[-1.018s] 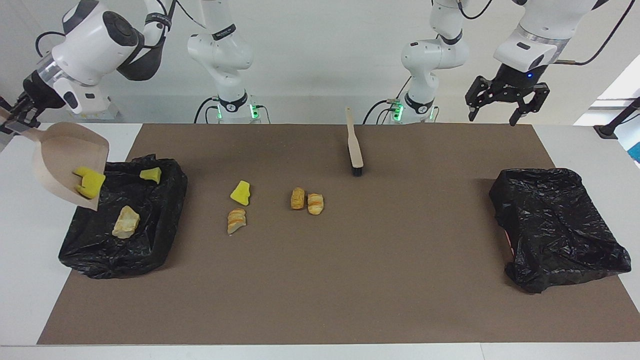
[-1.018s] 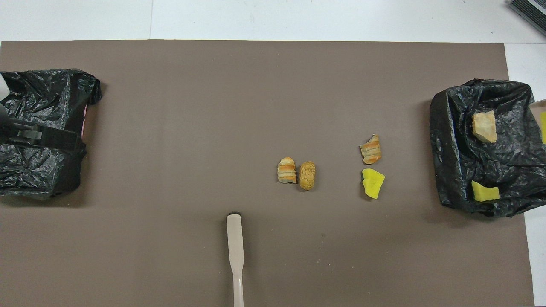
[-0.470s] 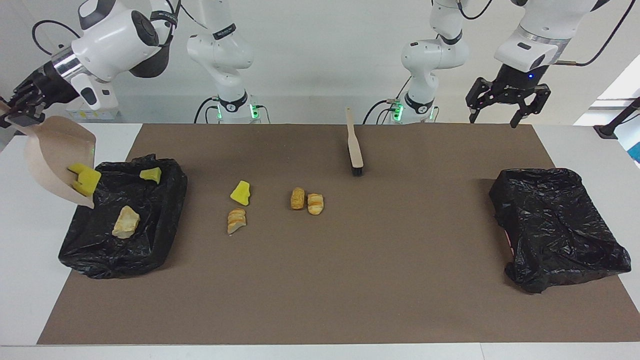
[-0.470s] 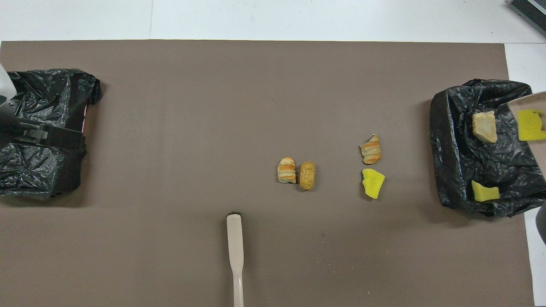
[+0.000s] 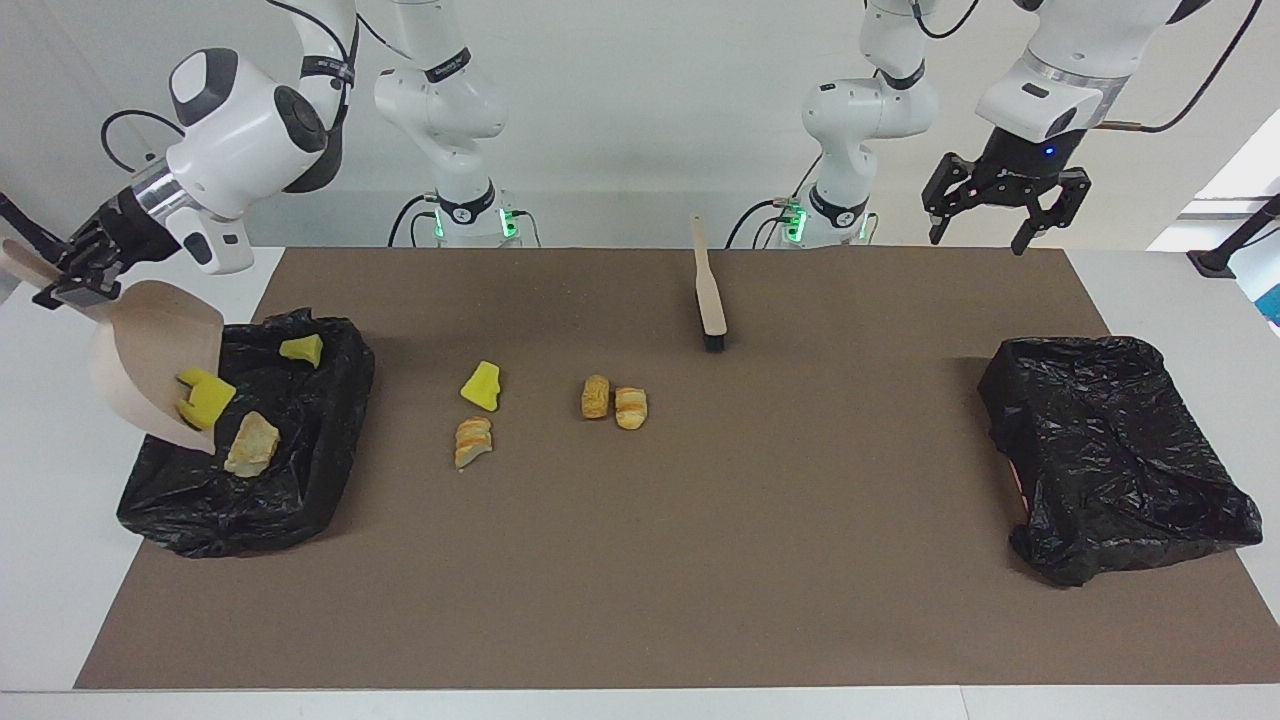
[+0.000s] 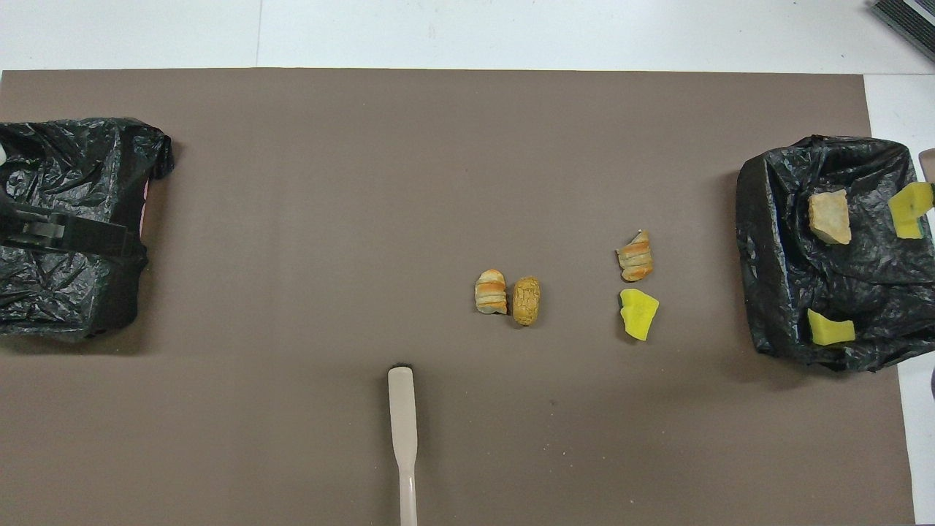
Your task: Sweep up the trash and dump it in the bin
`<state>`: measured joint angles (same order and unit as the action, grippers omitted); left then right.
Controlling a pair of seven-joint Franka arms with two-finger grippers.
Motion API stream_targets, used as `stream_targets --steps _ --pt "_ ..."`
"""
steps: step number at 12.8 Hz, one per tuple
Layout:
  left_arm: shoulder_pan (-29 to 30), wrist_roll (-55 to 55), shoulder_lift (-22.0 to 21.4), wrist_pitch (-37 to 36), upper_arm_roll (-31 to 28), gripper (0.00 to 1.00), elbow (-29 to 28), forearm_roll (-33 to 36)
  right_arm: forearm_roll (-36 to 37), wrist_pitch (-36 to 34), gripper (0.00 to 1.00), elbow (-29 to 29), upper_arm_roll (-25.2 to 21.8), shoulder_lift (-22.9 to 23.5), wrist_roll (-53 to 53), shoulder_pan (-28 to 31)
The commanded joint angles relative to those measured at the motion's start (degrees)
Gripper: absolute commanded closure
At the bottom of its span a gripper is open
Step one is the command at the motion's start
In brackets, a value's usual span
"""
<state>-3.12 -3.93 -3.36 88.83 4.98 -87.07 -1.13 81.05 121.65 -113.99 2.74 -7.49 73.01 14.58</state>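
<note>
My right gripper (image 5: 72,283) is shut on the handle of the beige dustpan (image 5: 140,345), which tilts down over the black-lined bin (image 5: 290,480) at the right arm's end. A yellow sponge chunk (image 5: 205,398) (image 6: 909,210) sits at the pan's lower lip, over the bin. Inside the bin lie a tan piece (image 5: 251,444) (image 6: 829,217) and a yellow chunk (image 5: 301,348) (image 6: 830,329). On the mat lie a yellow sponge (image 5: 481,386), a roll (image 5: 473,441) beside it, and two rolls (image 5: 613,401) side by side. My left gripper (image 5: 978,238) hangs open and holds nothing, high at the left arm's end.
The beige brush (image 5: 710,300) (image 6: 402,431) lies on the mat, nearer to the robots than the two rolls, bristles away from the robots. A second black-lined bin (image 5: 1110,450) (image 6: 80,161) stands at the left arm's end. A brown mat (image 5: 700,560) covers the table.
The right arm has tilted the dustpan more steeply over the bin, and the yellow sponge is still at the pan's lip. The left gripper has barely moved.
</note>
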Motion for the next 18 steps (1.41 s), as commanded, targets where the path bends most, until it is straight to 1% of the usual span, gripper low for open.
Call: stream_targets --steps 1,3,5,7,8,12,15,16,18 --pt "-0.4 -0.6 -0.9 -0.2 -0.7 0.0 -1.0 1.3 -3.5 -0.7 1.0 -0.4 0.4 -0.3 -2.0 0.4" --pt "-0.4 -0.6 -0.2 -1.4 -0.8 0.0 0.0 1.1 -9.2 -3.3 1.0 0.8 0.5 -0.1 -1.8 -0.5" --pt "-0.3 -0.6 1.0 -1.6 -1.0 0.0 1.6 1.1 -18.2 -5.8 1.0 2.0 0.6 -0.2 -1.4 -0.7" --pt "-0.3 -0.6 1.0 -1.7 -1.2 0.0 1.6 2.0 -25.6 -7.4 1.0 2.4 0.5 -0.2 -1.4 -0.4" --pt "-0.3 -0.6 1.0 -1.6 -1.2 0.0 1.6 2.3 -29.4 -9.3 1.0 2.7 0.5 -0.1 -1.9 -0.1" --pt "-1.0 -0.5 0.8 -1.4 -1.1 0.0 1.6 2.4 -49.2 -14.0 1.0 4.0 -0.2 0.1 -3.9 1.3" --pt "-0.6 -0.6 0.7 -0.7 -1.1 0.0 1.5 2.4 -57.6 -16.7 1.0 3.8 -0.1 0.0 -10.5 0.4" --pt "-0.6 -0.6 0.7 -0.7 -1.1 0.0 1.5 2.4 -59.7 -17.6 1.0 3.5 0.5 -0.3 -15.4 -0.3" --pt "-0.4 -1.1 0.7 -0.5 -1.1 0.0 1.5 2.4 -64.1 -20.5 1.0 3.5 0.6 -0.4 -27.4 -4.0"
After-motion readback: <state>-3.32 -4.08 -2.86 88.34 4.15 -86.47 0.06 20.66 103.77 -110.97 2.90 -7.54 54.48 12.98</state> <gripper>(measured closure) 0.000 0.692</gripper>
